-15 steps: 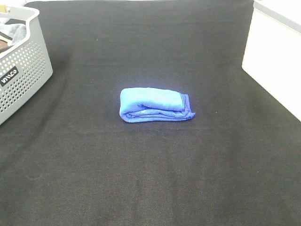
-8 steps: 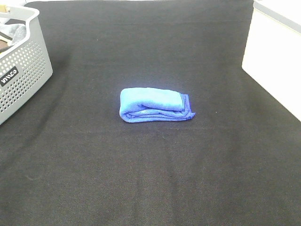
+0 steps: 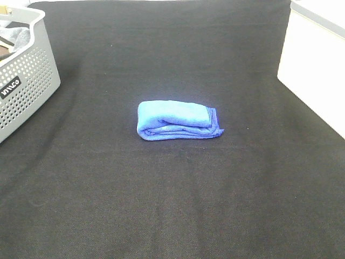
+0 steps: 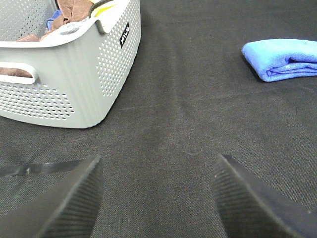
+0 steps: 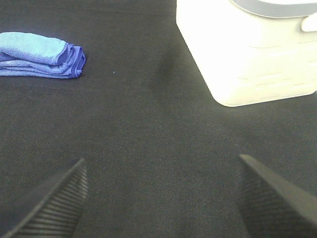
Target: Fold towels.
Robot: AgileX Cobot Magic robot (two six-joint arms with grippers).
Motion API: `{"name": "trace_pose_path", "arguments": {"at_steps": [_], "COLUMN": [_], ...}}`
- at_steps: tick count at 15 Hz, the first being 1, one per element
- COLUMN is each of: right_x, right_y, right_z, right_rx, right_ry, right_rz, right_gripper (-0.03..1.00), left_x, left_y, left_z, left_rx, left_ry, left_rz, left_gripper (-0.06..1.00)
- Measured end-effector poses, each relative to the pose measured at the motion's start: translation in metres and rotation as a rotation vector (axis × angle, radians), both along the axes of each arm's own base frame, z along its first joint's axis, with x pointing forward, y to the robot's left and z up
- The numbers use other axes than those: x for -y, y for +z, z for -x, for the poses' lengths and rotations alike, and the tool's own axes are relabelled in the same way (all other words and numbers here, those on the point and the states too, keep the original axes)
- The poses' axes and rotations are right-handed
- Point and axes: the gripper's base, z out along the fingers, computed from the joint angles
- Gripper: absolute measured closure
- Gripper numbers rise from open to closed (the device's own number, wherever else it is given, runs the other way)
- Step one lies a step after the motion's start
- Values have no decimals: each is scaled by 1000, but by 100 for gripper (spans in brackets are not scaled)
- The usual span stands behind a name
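The blue towel (image 3: pixel 178 121) is laid folded in the middle of the dark surface (image 3: pixel 172 205), apparently finished. Both pairs of fingers (image 4: pixel 74 198) (image 5: pixel 49 203) are kept apart and empty, well away from it, probably parked.

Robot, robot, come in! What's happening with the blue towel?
Left gripper open, empty. Right gripper open, empty. Blue towel folded, lying mid-table, untouched. Nothing in the way.

I count: one blue towel (image 3: pixel 178 121), folded, on black cloth (image 3: pixel 172 205). One grey basket (image 3: pixel 24 81), several cloths inside, number unclear. One white bin (image 3: pixel 315 70). Two grippers, left (image 4: pixel 157 198) and right (image 5: pixel 161 198), two fingers each.
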Motion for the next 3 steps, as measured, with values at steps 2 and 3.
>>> {"name": "trace_pose_path", "arguments": {"at_steps": [2, 3], "right_x": [0, 0], "right_y": [0, 0], "right_z": [0, 0], "right_rx": [0, 0], "right_ry": [0, 0], "right_rz": [0, 0], "right_gripper": [20, 20], "left_x": [0, 0], "left_y": [0, 0], "left_z": [0, 0], "left_rx": [0, 0], "left_ry": [0, 0], "left_rz": [0, 0], "left_gripper": [33, 33]}}
